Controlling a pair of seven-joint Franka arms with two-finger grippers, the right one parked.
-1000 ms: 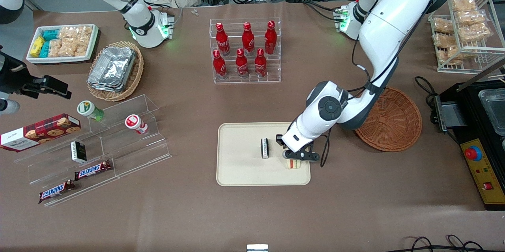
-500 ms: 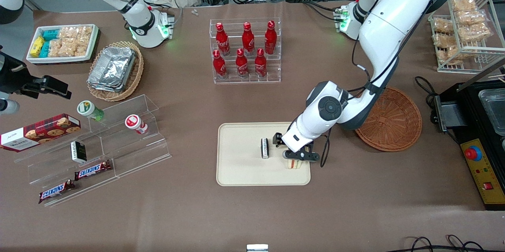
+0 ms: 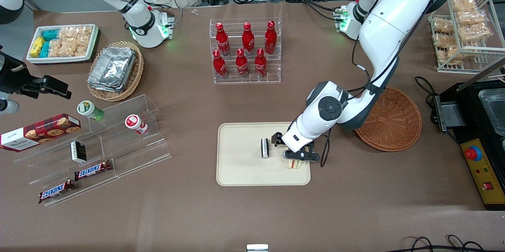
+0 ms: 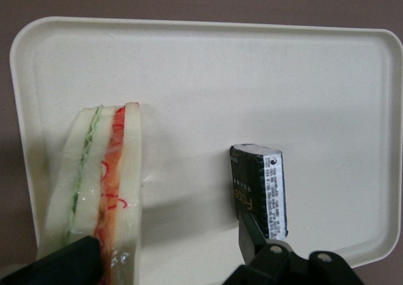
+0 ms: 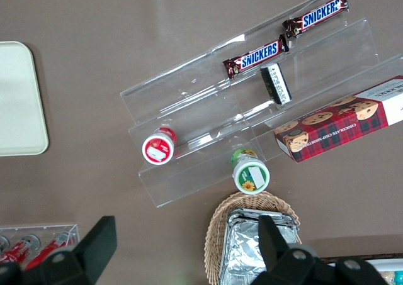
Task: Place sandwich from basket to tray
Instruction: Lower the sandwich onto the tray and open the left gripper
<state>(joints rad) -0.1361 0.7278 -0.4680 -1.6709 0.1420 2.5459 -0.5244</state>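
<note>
The sandwich (image 3: 292, 164) stands on edge on the cream tray (image 3: 240, 171), at the tray's end nearest the working arm; its orange-red and green layers show in the left wrist view (image 4: 104, 178). My left gripper (image 3: 290, 151) is low over the tray and open. One finger (image 4: 66, 263) is above the sandwich. The other finger (image 4: 249, 231) stands apart from it, by a small dark packet (image 4: 259, 187). The gap between them (image 4: 164, 241) shows bare tray (image 4: 252, 77). The round reddish-brown basket (image 3: 390, 120) lies beside the tray, partly under the arm, with nothing visible in it.
The small dark packet (image 3: 264, 148) stands on the tray beside the gripper. A clear rack of red bottles (image 3: 245, 51) stands farther from the camera than the tray. Clear steps with snack bars (image 3: 92, 149) and a tan basket of foil containers (image 3: 115, 70) lie toward the parked arm's end.
The finger nearer the dark packet has shifted slightly toward it, widening the gap. The sandwich has stayed in place on the tray.
</note>
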